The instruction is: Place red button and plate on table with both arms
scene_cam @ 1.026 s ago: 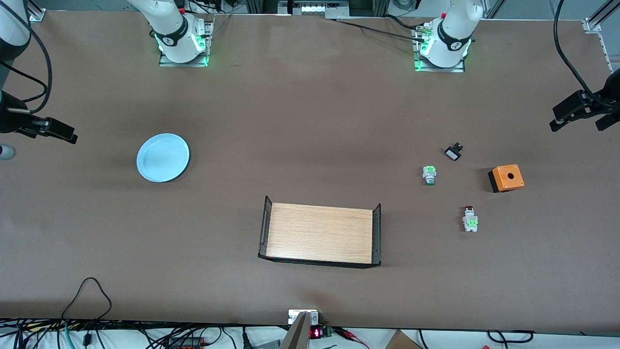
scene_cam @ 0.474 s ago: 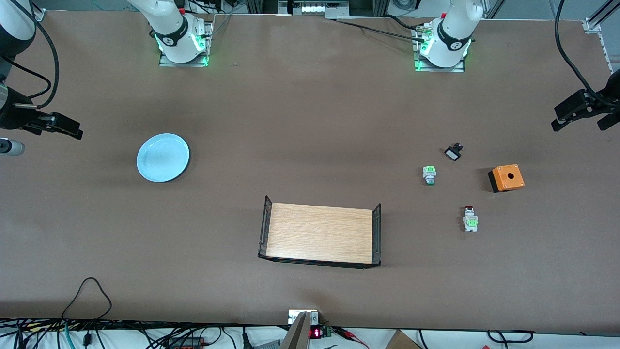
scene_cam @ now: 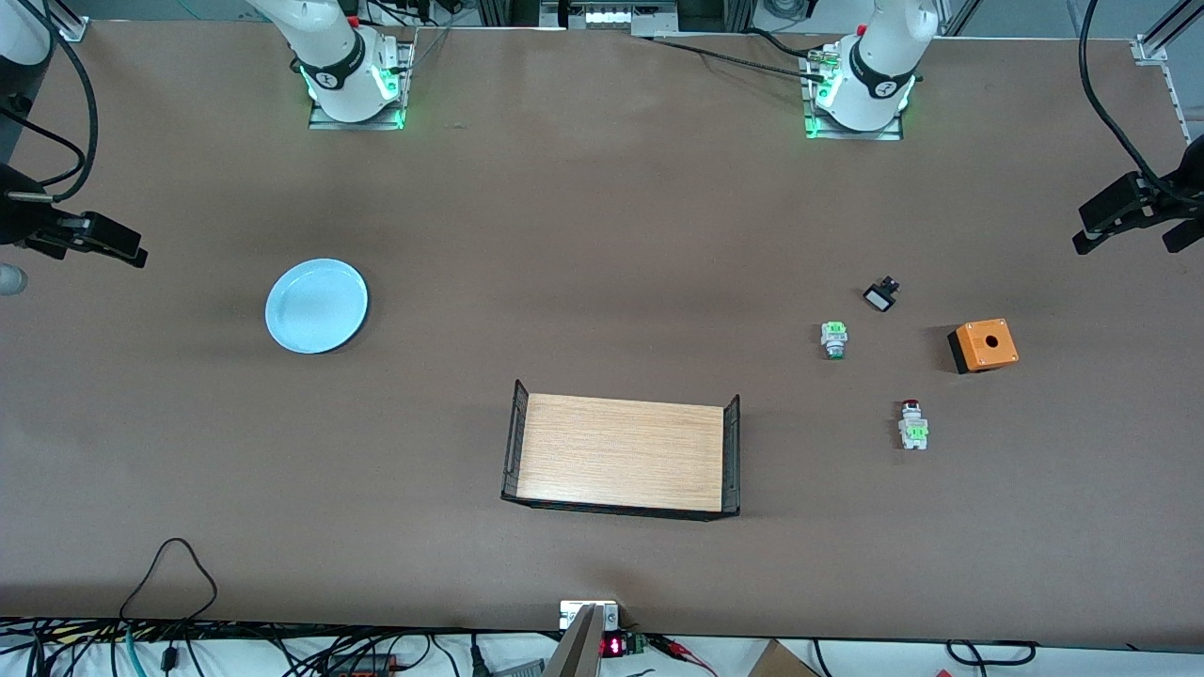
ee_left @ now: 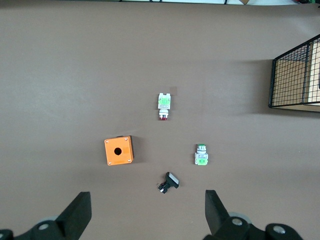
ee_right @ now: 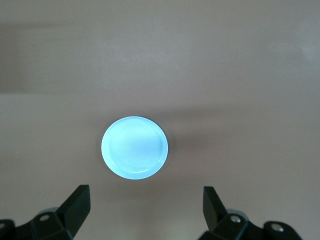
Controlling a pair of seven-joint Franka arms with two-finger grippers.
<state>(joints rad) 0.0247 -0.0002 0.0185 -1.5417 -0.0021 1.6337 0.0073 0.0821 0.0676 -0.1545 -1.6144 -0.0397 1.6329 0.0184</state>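
Note:
The red button (scene_cam: 910, 423) lies on its side on the brown table (scene_cam: 602, 235) toward the left arm's end; it also shows in the left wrist view (ee_left: 164, 104). The pale blue plate (scene_cam: 316, 306) lies flat on the table toward the right arm's end and shows in the right wrist view (ee_right: 134, 147). My left gripper (scene_cam: 1133, 226) is open and empty, high over the table's edge at its own end (ee_left: 147, 202). My right gripper (scene_cam: 94, 240) is open and empty, high over the table's edge beside the plate (ee_right: 146, 195).
A green-and-white switch (scene_cam: 833, 338), a small black part (scene_cam: 881, 295) and an orange box with a hole (scene_cam: 984, 344) lie farther from the front camera than the red button. A light-wood rack with black wire ends (scene_cam: 623, 456) stands mid-table. Cables hang at the near edge.
My right gripper has shifted slightly back and forth at the table's edge. My left gripper has barely moved. The plate, the button and the other things have not moved.

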